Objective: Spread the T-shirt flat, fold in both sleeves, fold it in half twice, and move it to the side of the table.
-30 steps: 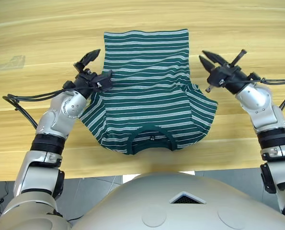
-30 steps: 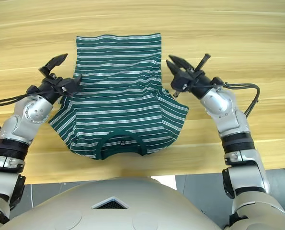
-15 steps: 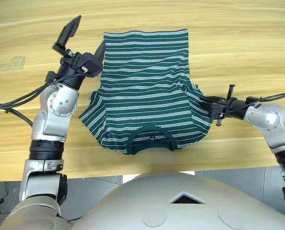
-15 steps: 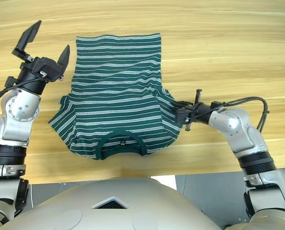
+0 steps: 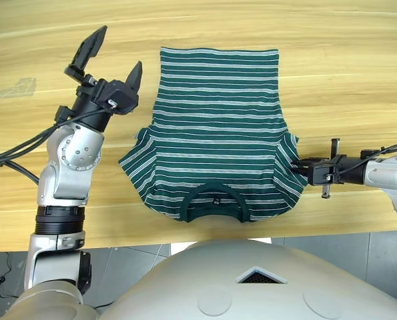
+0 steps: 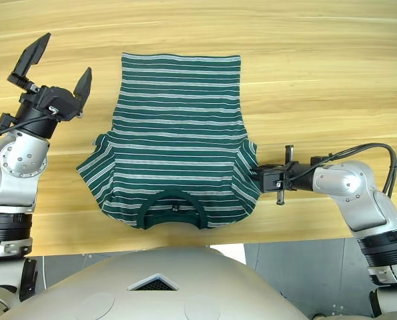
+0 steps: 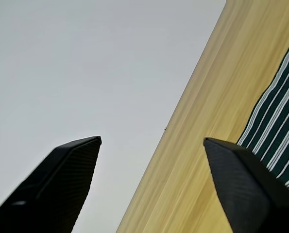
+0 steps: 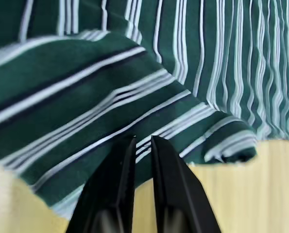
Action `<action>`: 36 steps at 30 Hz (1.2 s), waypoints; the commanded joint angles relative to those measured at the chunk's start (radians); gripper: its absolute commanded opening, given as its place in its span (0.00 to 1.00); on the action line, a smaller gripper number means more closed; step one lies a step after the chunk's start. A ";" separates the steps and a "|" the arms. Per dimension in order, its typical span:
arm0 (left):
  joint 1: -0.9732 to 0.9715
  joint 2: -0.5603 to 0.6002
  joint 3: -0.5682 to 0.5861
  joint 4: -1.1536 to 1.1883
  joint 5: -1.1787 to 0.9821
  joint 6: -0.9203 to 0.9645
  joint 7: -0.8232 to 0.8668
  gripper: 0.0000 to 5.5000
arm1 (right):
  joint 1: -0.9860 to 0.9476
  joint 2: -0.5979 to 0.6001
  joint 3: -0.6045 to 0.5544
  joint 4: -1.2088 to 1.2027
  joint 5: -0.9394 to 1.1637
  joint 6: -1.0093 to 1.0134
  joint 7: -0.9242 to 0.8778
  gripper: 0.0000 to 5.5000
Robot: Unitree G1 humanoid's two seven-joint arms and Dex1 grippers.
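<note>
Right gripper (image 8: 143, 143) is down low at the table, fingers squeezed nearly together on the edge of the T-shirt's (image 5: 218, 127) sleeve (image 5: 288, 180) on the robot's right side. From the wrist camera it looks like it's pinching the striped fabric right at the fold, though the actual bite is hard to make out. Left gripper (image 5: 117, 57) is the opposite story: fingers spread wide, lifted above the wood, just off the shirt's left edge near the far half, not touching any cloth.

Biggest thing around is the light wooden table (image 5: 345, 67). The green shirt with white stripes lies on it between the two arms, front side down or up I can't tell, collar (image 5: 215, 200) toward the robot and hem (image 5: 218, 52) toward the far side. The body looks fairly flat. Both sleeves look bunched in close to the body, and the left one (image 5: 137, 157) lies free, well apart from the open gripper.
</note>
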 commanded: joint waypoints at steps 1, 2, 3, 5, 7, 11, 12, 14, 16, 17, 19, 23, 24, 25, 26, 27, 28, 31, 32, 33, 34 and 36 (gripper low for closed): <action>0.015 0.002 0.007 -0.015 0.004 0.012 -0.016 0.71 | -0.092 -0.001 -0.086 0.069 -0.001 -0.015 -0.069 0.11; 0.016 0.004 0.011 -0.013 0.001 0.012 -0.017 0.71 | -0.108 -0.012 -0.108 0.070 0.004 -0.012 -0.074 0.11; 0.016 0.005 0.014 -0.012 -0.001 0.012 -0.018 0.71 | -0.119 -0.023 -0.124 0.070 0.004 -0.011 -0.074 0.11; 0.020 0.009 0.021 -0.006 -0.002 0.010 -0.016 0.71 | -0.131 -0.034 -0.145 0.056 0.006 0.000 -0.066 0.11; 0.025 0.011 0.028 -0.006 -0.002 0.010 -0.015 0.71 | -0.133 -0.031 -0.153 0.030 0.010 0.009 -0.057 0.11; 0.072 -0.009 0.073 -0.035 -0.079 0.022 -0.034 0.71 | -0.186 0.054 -0.187 -0.001 0.077 0.000 -0.125 0.11; 0.108 -0.035 0.098 -0.063 -0.165 0.038 -0.053 0.71 | -0.222 0.104 -0.210 0.005 0.097 -0.012 -0.182 0.11; 0.217 -0.119 0.159 -0.164 -0.424 0.115 -0.096 0.71 | -0.284 0.195 -0.265 0.014 0.124 -0.023 -0.303 0.11; 0.328 -0.213 0.195 -0.274 -0.638 0.165 -0.089 0.71 | -0.304 0.242 -0.318 0.001 0.142 -0.022 -0.384 0.11; 0.392 -0.265 0.185 -0.348 -0.782 0.201 -0.086 0.71 | -0.309 0.258 -0.340 -0.010 0.159 -0.016 -0.407 0.11; 0.517 -0.375 0.154 -0.427 -1.023 0.273 -0.087 0.71 | -0.343 0.294 -0.379 -0.012 0.191 -0.005 -0.459 0.11; 0.669 -0.490 0.160 -0.390 -1.230 0.384 -0.085 0.71 | -0.350 0.330 -0.421 -0.029 0.194 -0.001 -0.529 0.11; 0.702 -0.512 0.171 -0.378 -1.286 0.404 -0.100 0.71 | -0.340 0.334 -0.423 -0.036 0.187 -0.005 -0.537 0.11; 0.725 -0.527 0.183 -0.366 -1.328 0.424 -0.111 0.71 | -0.332 0.338 -0.425 -0.044 0.183 -0.006 -0.543 0.11; 0.742 -0.539 0.193 -0.355 -1.363 0.446 -0.118 0.71 | -0.325 0.343 -0.423 -0.049 0.179 -0.007 -0.548 0.11; 0.755 -0.544 0.196 -0.353 -1.377 0.461 -0.125 0.71 | -0.321 0.344 -0.422 -0.050 0.172 -0.011 -0.553 0.11; 0.765 -0.547 0.199 -0.354 -1.391 0.477 -0.130 0.71 | -0.319 0.344 -0.420 -0.050 0.167 -0.014 -0.555 0.11; 0.798 -0.569 0.210 -0.347 -1.383 0.493 -0.130 0.71 | -0.319 0.339 -0.424 -0.042 0.168 -0.021 -0.554 0.11; 0.804 -0.576 0.213 -0.344 -1.374 0.492 -0.128 0.71 | -0.316 0.340 -0.425 -0.037 0.167 -0.025 -0.554 0.11; 0.806 -0.582 0.214 -0.340 -1.365 0.492 -0.125 0.71 | -0.312 0.342 -0.425 -0.033 0.167 -0.028 -0.555 0.11; 0.806 -0.586 0.216 -0.337 -1.359 0.495 -0.123 0.71 | -0.310 0.343 -0.425 -0.030 0.166 -0.031 -0.556 0.11; 0.801 -0.583 0.211 -0.327 -1.341 0.512 -0.123 0.71 | -0.309 0.345 -0.422 -0.022 0.162 -0.038 -0.560 0.11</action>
